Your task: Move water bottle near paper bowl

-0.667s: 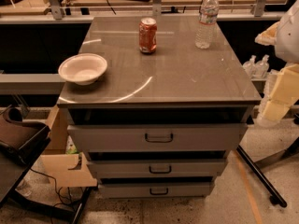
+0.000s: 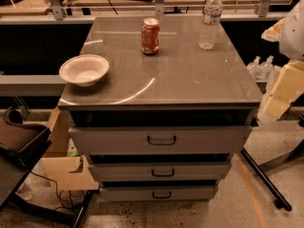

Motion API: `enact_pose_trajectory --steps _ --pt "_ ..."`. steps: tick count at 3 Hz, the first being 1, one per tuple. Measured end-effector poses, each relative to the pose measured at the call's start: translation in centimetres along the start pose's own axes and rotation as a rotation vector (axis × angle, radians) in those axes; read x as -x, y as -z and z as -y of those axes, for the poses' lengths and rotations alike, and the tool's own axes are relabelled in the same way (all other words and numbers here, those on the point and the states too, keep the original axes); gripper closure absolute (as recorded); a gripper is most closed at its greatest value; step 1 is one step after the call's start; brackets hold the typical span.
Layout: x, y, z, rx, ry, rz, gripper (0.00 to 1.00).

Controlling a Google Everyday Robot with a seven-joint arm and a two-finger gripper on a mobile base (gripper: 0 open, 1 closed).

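Grey three-drawer cabinet (image 2: 161,141) with a flat, glossy top (image 2: 190,80), seen from the front and above; all task objects stand on this top. At the right edge of the view, just off the cabinet's right side and above the level of the top, are the robot's pale cream arm segments ending in the gripper (image 2: 284,87); it holds nothing that can be seen, and whether it is open or closed cannot be told. Paper bowl (image 2: 84,69): shallow, white, mouth up, at the near left of the top, close to the left edge. Water bottle (image 2: 210,20): clear, white cap, pale label band, at the far right corner of the top, well apart from the bowl and diagonally across from it. The bottle stands upright, long axis vertical, cap pointing up. From the gripper it lies up and to the left in the view, farther back over the right edge of the top, so a sideways approach to the bottle's body seems the likely next move. Soda can (image 2: 150,35): orange-red, upright, near the far edge, between bottle and bowl and close to the straight path joining them; judged a possible obstruction during the carry. Small clear bottles (image 2: 259,66) stand off the cabinet at the right, behind the arm
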State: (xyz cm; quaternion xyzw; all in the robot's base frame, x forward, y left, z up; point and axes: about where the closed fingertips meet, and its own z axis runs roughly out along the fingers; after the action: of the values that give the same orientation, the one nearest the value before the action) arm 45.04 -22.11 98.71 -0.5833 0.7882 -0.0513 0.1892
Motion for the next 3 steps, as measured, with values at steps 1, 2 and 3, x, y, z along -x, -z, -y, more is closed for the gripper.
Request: enact_pose_trajectory --steps 1,2,3 --pt "-1.2 -0.9 5.1 -0.098 -0.105 0.073 0.0" --pt "-1.5 -1.7 10.3 -0.212 -0.211 0.192 0.0" --pt "-1.2 -1.9 13.7 -0.313 -0.317 0.324 0.0"
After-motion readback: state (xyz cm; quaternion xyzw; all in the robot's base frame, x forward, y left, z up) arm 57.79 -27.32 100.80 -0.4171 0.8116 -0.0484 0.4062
